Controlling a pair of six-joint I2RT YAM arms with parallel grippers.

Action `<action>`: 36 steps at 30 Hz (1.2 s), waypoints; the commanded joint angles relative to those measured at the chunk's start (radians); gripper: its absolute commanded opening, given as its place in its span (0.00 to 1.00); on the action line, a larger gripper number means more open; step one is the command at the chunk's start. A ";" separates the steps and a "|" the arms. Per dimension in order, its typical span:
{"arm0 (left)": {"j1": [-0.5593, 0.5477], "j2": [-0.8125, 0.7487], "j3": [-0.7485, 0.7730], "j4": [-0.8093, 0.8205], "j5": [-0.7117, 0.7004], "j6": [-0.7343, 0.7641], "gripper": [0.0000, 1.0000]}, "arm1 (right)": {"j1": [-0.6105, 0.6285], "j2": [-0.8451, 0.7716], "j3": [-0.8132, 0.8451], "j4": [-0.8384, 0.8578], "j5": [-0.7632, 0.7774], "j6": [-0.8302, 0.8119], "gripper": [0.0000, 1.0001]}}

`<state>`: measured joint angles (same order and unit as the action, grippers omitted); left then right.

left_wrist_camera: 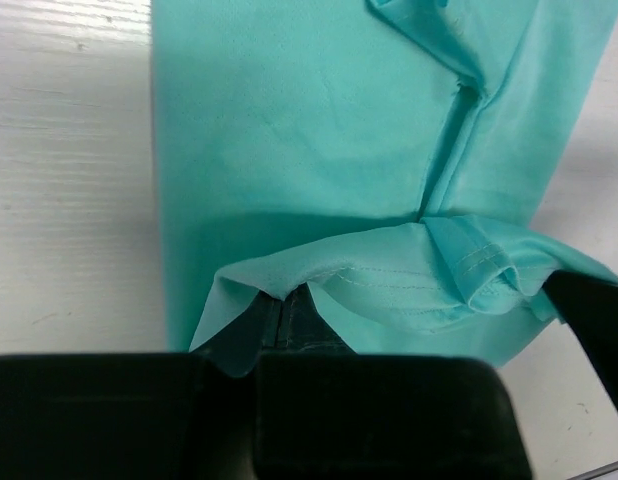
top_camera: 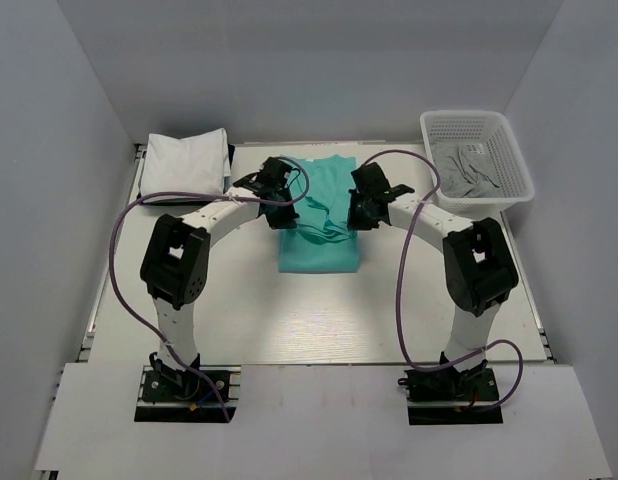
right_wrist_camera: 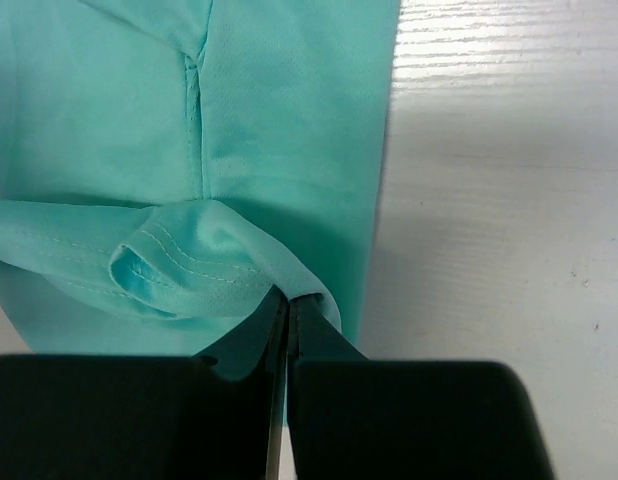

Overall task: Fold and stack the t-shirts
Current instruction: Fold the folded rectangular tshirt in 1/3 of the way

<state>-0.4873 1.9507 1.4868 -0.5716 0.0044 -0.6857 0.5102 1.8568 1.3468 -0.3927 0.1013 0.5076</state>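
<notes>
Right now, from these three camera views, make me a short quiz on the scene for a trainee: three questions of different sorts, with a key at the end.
1. True or false: the left pincer and the right pincer are both shut on an edge of the teal t-shirt.
2. Multiple choice: where do the folded white shirts lie? A, at the far left of the table. B, on top of the teal t-shirt. C, between the two arm bases.
3. Short answer: what holds the crumpled pale cloth at the far right?

Key: 1 true. 2 A. 3 the white basket.
</notes>
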 commanded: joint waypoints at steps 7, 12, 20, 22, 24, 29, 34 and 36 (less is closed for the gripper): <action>0.035 0.056 0.088 0.026 0.045 0.014 0.00 | -0.044 0.106 0.106 0.060 -0.063 -0.017 0.00; 0.065 0.123 0.147 0.044 0.069 0.002 0.25 | -0.090 0.154 0.159 0.083 -0.092 0.052 0.21; 0.159 0.243 0.397 -0.024 0.059 -0.043 0.77 | -0.180 0.271 0.379 0.133 -0.326 0.150 0.55; 0.170 0.208 0.367 0.022 0.072 -0.043 0.98 | -0.188 0.255 0.367 0.163 -0.363 0.144 0.63; 0.170 0.162 0.343 0.022 0.072 -0.032 1.00 | -0.187 0.234 0.353 0.155 -0.365 0.105 0.72; 0.147 0.024 0.189 0.032 0.043 0.014 1.00 | -0.183 0.121 0.131 0.155 -0.355 0.043 0.80; 0.110 -0.128 -0.104 0.078 0.121 0.023 1.00 | -0.177 -0.080 -0.107 0.149 -0.347 0.023 0.90; 0.090 -0.194 -0.220 0.087 0.134 0.023 1.00 | -0.176 -0.137 -0.244 0.163 -0.364 0.028 0.90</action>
<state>-0.3691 1.8595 1.3880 -0.5056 0.0956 -0.6800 0.3336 1.8206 1.2007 -0.2367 -0.2363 0.5533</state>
